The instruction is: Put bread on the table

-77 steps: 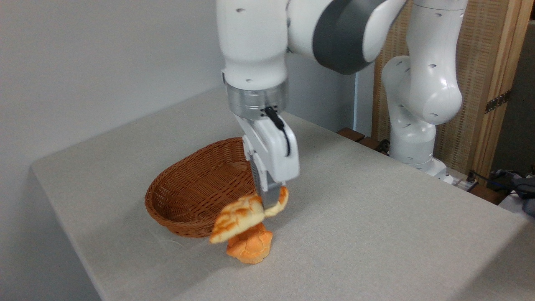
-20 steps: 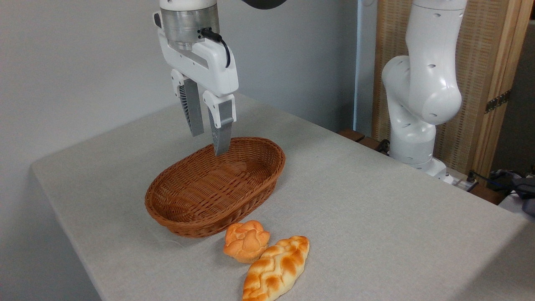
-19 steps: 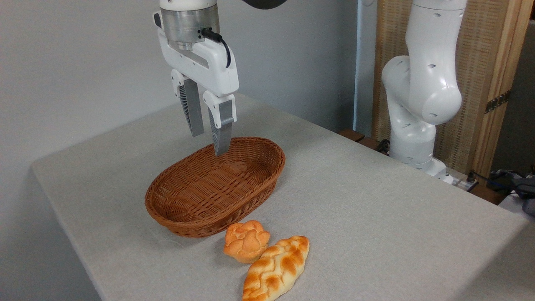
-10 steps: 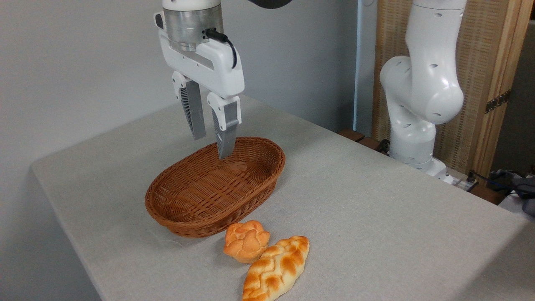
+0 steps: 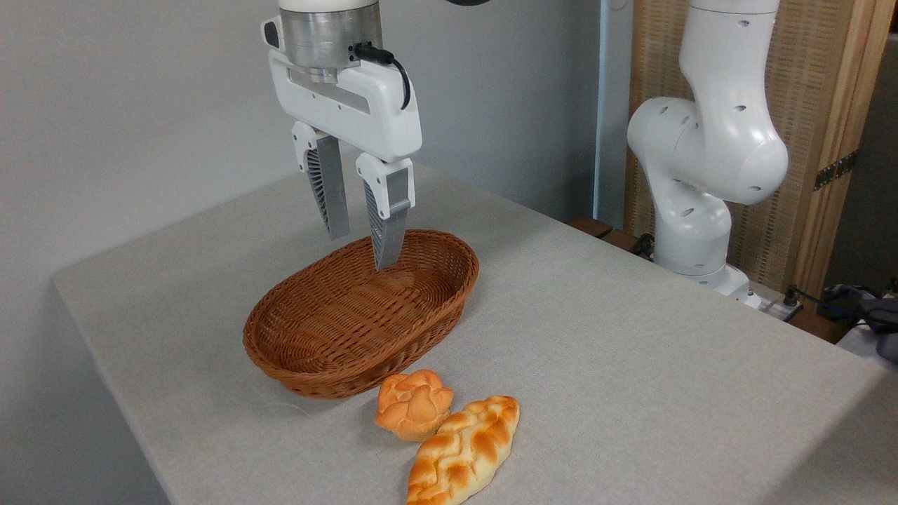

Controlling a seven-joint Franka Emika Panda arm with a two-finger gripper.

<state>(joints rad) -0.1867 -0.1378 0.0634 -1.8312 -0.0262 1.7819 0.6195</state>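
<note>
Gripper [image 5: 363,252] parted, nothing between the fingers, hanging above the far half of the wicker basket [image 5: 295,347] with tips well above its rim. Pointing straight down, clear of everything below.

Braided loaf [image 5: 463,449] flat on the table [image 5: 631,351], at the near edge of the view, just in front of the basket and to the right. Touching, or all but touching, the small round bun [image 5: 413,404] at its upper left end. Basket apparently empty; both breads outside it on the grey cloth. Judged from that: placing done, task as good as finished, only a retreat of the arm left.

Possible trouble from here:
- Descending rather than rising: fingertips into the basket weave, basket shoved or tipped toward the breads, bun and loaf pushed along the cloth.
- Sideways sweep well below the present height: far rim of the basket caught by the lower finger, same result.
- Loaf lying close to the front edge of the picture; how near the actual table edge, not visible. Any nudge from a sliding basket or rolling bun toward that side could send it off.
- Bun knobbly and rounded, likely to roll if bumped; loaf long and flat, likely to stay put unless pushed.

Safest guess: straight lift before any lateral travel.
</note>
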